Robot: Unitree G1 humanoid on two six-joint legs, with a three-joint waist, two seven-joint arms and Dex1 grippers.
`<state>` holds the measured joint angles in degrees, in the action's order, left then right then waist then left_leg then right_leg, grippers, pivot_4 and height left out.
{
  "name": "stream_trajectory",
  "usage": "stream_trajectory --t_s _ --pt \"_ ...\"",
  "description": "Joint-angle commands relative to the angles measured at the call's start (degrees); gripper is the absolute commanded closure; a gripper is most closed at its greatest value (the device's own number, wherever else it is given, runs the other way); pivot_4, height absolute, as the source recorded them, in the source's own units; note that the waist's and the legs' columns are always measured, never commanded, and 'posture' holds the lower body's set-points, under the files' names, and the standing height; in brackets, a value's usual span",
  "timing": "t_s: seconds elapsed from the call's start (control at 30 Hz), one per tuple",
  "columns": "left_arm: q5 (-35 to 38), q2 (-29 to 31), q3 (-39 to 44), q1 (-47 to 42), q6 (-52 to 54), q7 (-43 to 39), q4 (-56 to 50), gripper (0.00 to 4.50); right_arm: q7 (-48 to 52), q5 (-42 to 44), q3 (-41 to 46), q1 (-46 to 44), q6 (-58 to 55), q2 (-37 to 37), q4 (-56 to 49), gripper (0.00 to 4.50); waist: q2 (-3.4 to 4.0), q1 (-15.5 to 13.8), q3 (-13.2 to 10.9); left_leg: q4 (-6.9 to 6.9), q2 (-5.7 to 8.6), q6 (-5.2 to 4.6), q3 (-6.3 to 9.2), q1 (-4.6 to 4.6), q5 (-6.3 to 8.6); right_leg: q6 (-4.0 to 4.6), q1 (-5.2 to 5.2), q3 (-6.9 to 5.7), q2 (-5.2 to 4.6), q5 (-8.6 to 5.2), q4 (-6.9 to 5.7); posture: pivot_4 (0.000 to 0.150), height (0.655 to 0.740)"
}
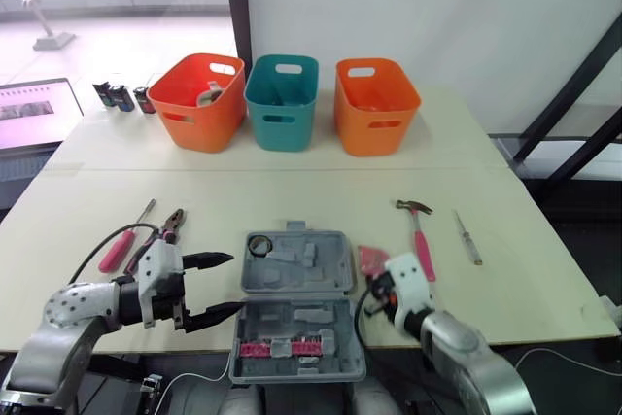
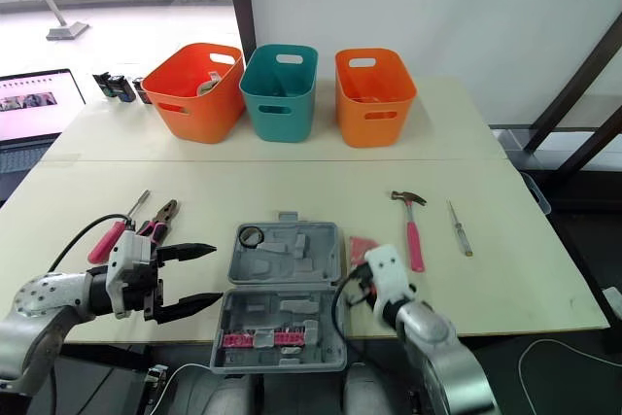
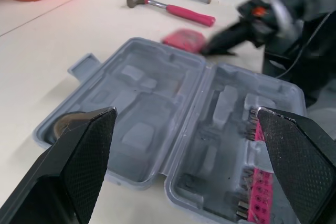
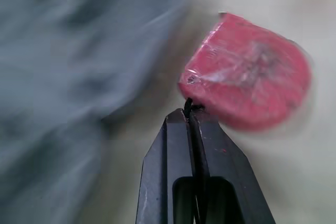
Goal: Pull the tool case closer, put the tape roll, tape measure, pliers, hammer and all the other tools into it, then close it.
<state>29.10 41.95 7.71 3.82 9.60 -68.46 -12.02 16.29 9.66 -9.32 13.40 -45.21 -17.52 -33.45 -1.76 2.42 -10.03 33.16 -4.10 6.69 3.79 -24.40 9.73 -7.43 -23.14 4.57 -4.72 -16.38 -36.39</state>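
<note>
The table (image 1: 292,177) carries all of the work. The case (image 1: 301,269) lies open and flat at its near edge, centred between the two arms, with the hinge running left to right. The near half holds a pink bit strip (image 1: 282,347). The far half holds a dark tape roll (image 1: 259,244) in its far-left corner.

The left gripper (image 1: 233,283) hangs just left of the case. Its jaws are spread wide and hold nothing, and they point at the case's left side.

The right gripper (image 4: 190,109) sits just right of the case. Its jaws are pressed together on the tape measure's small black strap.

The hammer (image 1: 420,235) lies to the right, well apart from the case, with its long axis running away from the robot and its head at the far end. The pliers (image 1: 165,230) lie to the left, beyond the left gripper.

The tape measure (image 4: 247,72) lies just beside the right edge of the case's far half. It is directly ahead of the right fingertips, which hold the strap at its near edge.

Judgement: the right arm is the nearer one. The jaws already have the tape measure by its strap. The case then lies a short move to the left.
</note>
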Motion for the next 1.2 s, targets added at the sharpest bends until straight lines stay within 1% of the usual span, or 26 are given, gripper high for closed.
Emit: stream_trajectory --t_s 0.03,0.23,0.6,0.7,0.73,0.8,0.93,0.97,1.0,1.07,1.13,1.2 --pt "0.0 0.0 -0.2 -1.2 -1.0 -0.8 0.5 0.0 -0.5 1.7 0.7 5.4 -3.8 -1.0 -9.6 4.43 -0.05 0.0 0.0 0.01 0.0 0.01 0.0 0.0 0.0 0.03 0.02 0.0 0.0 0.02 0.03 0.15 0.74" --pt "-0.2 -0.1 -0.7 -2.3 -1.2 -1.2 1.5 0.0 -2.9 2.2 2.4 11.2 -7.1 0.0 -14.3 4.43 -0.05 0.0 0.0 0.03 0.0 0.02 -0.02 -0.01 0.01 0.09 -0.06 0.02 -0.01 0.05 0.09 0.15 0.74" --pt "-0.5 -0.4 -1.6 -3.3 -1.5 -1.4 2.1 0.0 -3.4 3.5 2.4 12.3 -9.2 0.4 -15.3 4.43 -0.06 -0.1 0.0 0.01 0.0 0.02 -0.01 -0.03 0.01 0.1 -0.06 0.02 -0.01 0.05 0.13 0.15 0.74" --pt "-0.5 -0.5 -1.6 -3.6 -1.5 -1.3 2.2 0.0 -3.3 3.6 2.9 12.4 -9.5 0.0 -15.5 3.58 -0.06 -0.1 0.0 0.01 0.0 0.02 -0.01 -0.04 0.01 0.1 -0.06 0.02 -0.01 0.05 0.13 0.15 0.74" --pt "-0.5 -0.6 -1.6 -3.7 -1.5 -1.2 2.2 0.0 -3.1 3.9 3.4 12.6 -9.6 -0.2 -15.8 3.12 -0.06 -0.1 0.0 0.02 0.0 0.02 -0.01 -0.04 0.01 0.1 -0.07 0.02 -0.01 0.05 0.13 0.15 0.74" --pt "-0.5 -0.7 -1.6 -3.6 -1.4 -1.1 2.2 0.0 -2.5 4.7 4.9 13.0 -10.1 -0.7 -16.9 2.03 -0.06 -0.1 0.0 0.02 0.0 0.02 -0.01 -0.04 0.01 0.1 -0.06 0.02 -0.01 0.05 0.13 0.15 0.74" --pt "-0.7 -0.8 -1.6 -3.4 -1.5 -1.2 2.2 0.0 0.1 8.2 8.9 13.3 -11.7 -1.8 -20.5 0.17 -0.06 -0.2 0.0 0.01 0.0 0.02 -0.02 -0.04 0.01 0.1 -0.03 0.02 -0.01 0.05 0.13 0.15 0.74" --pt "-0.7 -0.8 -1.5 -3.3 -1.5 -1.2 2.1 0.0 1.0 9.2 10.0 13.3 -12.3 -2.4 -21.4 0.07 -0.06 -0.2 0.0 0.01 0.0 0.02 -0.01 -0.04 0.01 0.1 -0.03 0.02 -0.01 0.05 0.13 0.15 0.74" --pt "-0.7 -0.8 -1.5 -3.3 -1.4 -1.1 2.0 0.0 2.4 10.5 11.7 13.2 -12.6 -3.3 -22.1 0.07 -0.06 -0.1 0.0 0.02 0.0 0.02 -0.01 -0.04 0.01 0.1 -0.03 0.02 -0.01 0.05 0.13 0.15 0.74" --pt "-0.6 -1.0 -1.4 -3.3 -1.2 -0.8 1.8 0.0 9.3 15.1 18.2 10.5 -12.3 -8.8 -22.3 0.07 -0.05 -0.1 0.0 0.03 0.0 0.01 -0.01 -0.04 0.01 0.1 0.0 0.02 -0.01 0.05 0.13 0.15 0.74" --pt "-0.6 -1.1 -1.4 -3.3 -1.1 -0.7 1.7 0.0 17.7 17.9 22.0 6.6 -9.7 -16.9 -19.8 0.07 -0.07 0.1 0.0 0.08 0.0 0.01 -0.05 -0.04 0.01 0.11 0.07 0.06 -0.01 0.06 0.17 0.15 0.74" --pt "-0.5 -1.0 -1.5 -3.0 -1.1 -1.0 1.6 0.0 27.5 18.2 22.7 2.2 -3.6 -25.8 -14.9 0.07 -0.07 0.1 0.0 0.15 0.0 0.01 -0.09 -0.01 0.01 0.13 0.12 0.09 -0.01 0.08 0.19 0.15 0.74"
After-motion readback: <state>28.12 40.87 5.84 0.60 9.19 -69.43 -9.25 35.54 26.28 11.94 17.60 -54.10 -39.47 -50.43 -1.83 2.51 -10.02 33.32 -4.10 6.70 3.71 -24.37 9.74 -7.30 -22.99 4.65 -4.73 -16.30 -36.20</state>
